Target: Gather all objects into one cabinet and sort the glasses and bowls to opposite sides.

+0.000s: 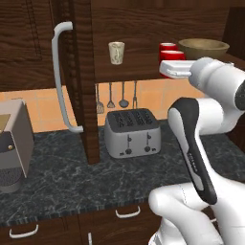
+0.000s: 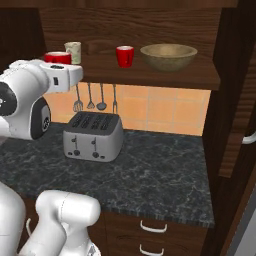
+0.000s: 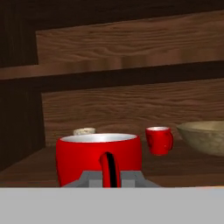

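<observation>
In the hand view a glossy red cup [image 3: 99, 158] stands close in front of the camera at 6 o'clock, its white inside showing and its handle turned toward the lens. The finger tips of the gripper [image 3: 109, 181] show at its foot, closed on either side of its handle. From the right base view this cup [image 2: 58, 57] shows just above the white hand at the shelf's front edge, at 10 o'clock.

Farther in on the same shelf of the dark wood cabinet [image 2: 150, 75], a second red cup [image 3: 159, 140] stands at 3 o'clock of the first, apart from it. The wide tan bowl [image 2: 168, 56] sits just beside that cup on the right end of the shelf. The pale beige tumbler [image 1: 116, 52] stands upright at the back left, at 11 o'clock of the near cup.

The cabinet door hangs open, its curved grey bar handle [image 1: 61, 76] at 10 o'clock in the left base view.

Below the shelf, a silver four-slot toaster [image 1: 131, 132] rests on the dark marbled counter [image 2: 160, 170], with kitchen utensils [image 1: 111, 95] hanging on the orange tiled wall behind it.
</observation>
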Tool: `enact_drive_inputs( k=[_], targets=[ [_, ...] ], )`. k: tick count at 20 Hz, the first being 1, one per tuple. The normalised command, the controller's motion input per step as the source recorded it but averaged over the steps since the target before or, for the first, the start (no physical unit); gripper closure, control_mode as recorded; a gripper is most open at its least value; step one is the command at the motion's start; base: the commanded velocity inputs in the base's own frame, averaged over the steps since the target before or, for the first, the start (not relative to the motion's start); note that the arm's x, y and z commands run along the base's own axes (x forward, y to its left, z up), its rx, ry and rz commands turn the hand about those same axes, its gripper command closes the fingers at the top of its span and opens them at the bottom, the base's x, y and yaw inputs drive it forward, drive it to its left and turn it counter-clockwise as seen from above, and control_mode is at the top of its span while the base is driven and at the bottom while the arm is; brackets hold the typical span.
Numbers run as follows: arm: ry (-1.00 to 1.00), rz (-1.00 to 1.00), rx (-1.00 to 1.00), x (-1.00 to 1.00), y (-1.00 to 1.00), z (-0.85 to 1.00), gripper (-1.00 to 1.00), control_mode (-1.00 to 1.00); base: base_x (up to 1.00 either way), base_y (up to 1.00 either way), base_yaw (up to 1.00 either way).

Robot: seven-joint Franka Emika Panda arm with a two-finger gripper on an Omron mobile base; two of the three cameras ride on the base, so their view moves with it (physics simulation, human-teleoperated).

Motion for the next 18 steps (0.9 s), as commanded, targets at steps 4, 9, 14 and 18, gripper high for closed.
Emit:
enact_drive_inputs(
  k=[4,9,14,18],
  targets=[
    [0.00,0.00,-0.04,0.52,0.00,-0.39,1.00,-1.00,0.00,0.00,0.00],
    [0.00,0.00,-0.01,0.55,0.00,-0.27,1.00,-1.00,0.00,0.00,0.00],
    [-0.01,0.00,0.00,0.48,0.00,-0.12,1.00,-1.00,0.00,0.00,0.00],
    [-0.13,0.00,0.01,0.07,0.00,0.39,1.00,-1.00,0.00,0.00,0.00]
  ],
)
